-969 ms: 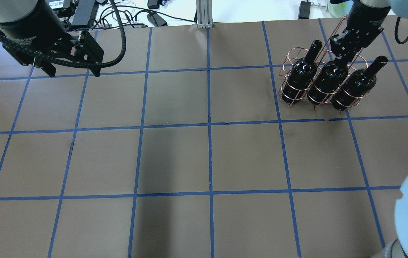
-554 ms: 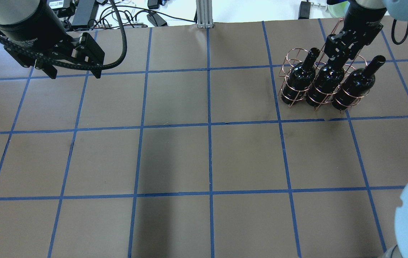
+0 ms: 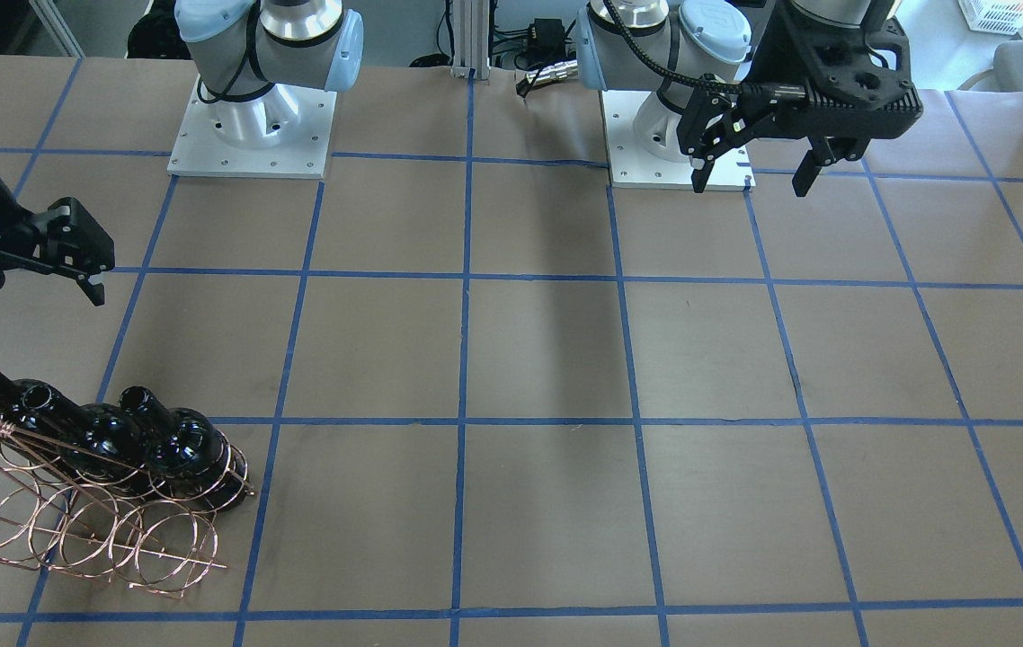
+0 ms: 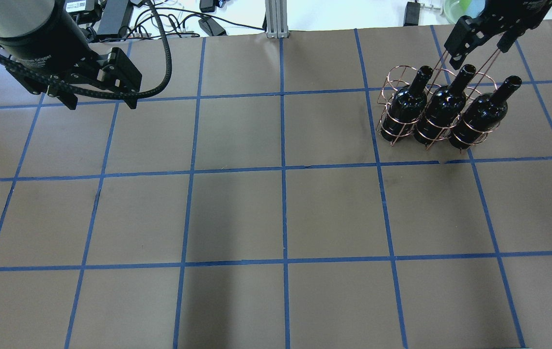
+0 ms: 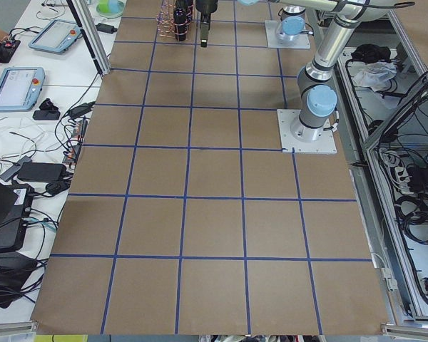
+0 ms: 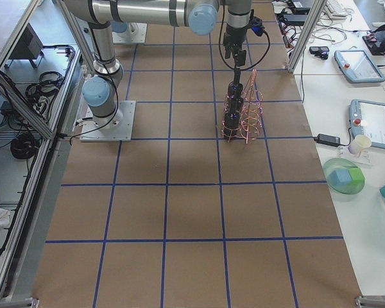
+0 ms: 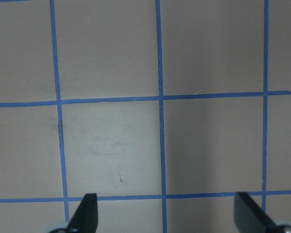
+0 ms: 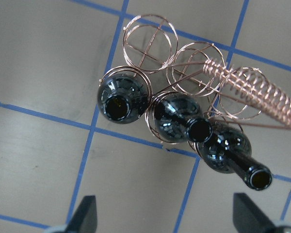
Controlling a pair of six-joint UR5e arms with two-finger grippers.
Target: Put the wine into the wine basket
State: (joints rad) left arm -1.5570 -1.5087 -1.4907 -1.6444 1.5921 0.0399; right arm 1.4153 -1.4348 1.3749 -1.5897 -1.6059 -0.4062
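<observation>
The table [image 4: 237,213], papered brown and gridded in blue tape [image 4: 283,169], carries the wine basket [image 8: 254,94] near its far right corner. The wine [image 4: 446,109] stands upright in the middle ring of the robot-side row, between a second bottle [image 4: 409,104] and a third bottle [image 4: 484,114]. The right gripper [image 4: 477,51] hangs above the necks and the left gripper [image 4: 101,103] over bare paper, both with jaws spread and empty; cables [image 4: 193,22] and teach pendants [image 6: 359,64] lie on the white benches alongside.

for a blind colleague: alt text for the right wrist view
Seen from above, three dark wine bottles stand in one ring row of a copper wire basket; its other row is empty. The right gripper, open, shows its fingertips at the bottom edge over a brown, blue-gridded table.
</observation>
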